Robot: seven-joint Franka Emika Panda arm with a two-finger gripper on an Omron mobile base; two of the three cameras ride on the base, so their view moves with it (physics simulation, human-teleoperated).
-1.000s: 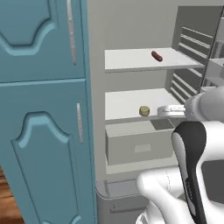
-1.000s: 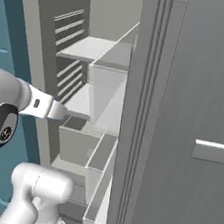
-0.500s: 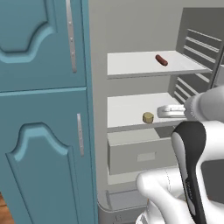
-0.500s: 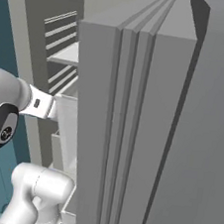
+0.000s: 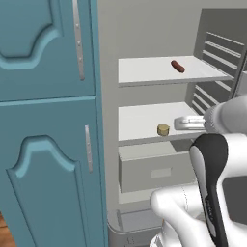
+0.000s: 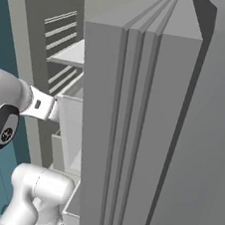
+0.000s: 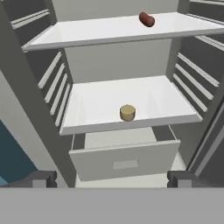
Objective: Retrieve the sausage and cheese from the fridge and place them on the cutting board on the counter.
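Note:
The fridge (image 5: 144, 29) stands open. The dark red-brown sausage (image 5: 177, 66) lies on its upper white shelf, toward the right. On the middle shelf, near the front edge, sits the tan-yellow cheese (image 5: 163, 129). My gripper (image 5: 177, 123) hovers at that shelf's height, just right of the cheese and apart from it. In the hand view the sausage (image 7: 146, 19) is at the top, the cheese (image 7: 127, 113) is centred ahead, and the gripper (image 7: 111, 178) is open and empty, its fingertips (image 7: 41, 178) wide apart. The cutting board and counter are out of view.
A white drawer (image 5: 154, 171) juts out a little below the middle shelf. Teal cabinet doors (image 5: 48, 144) stand left of the fridge. The thick grey open fridge door (image 6: 146, 139) is close on the right, edge-on. Ribbed shelf rails line both inner walls.
The cameras have shifted with the base: the fridge interior looks nearer and the door edge looms larger in the right base view. The gripper stays open; sausage and cheese have not moved.

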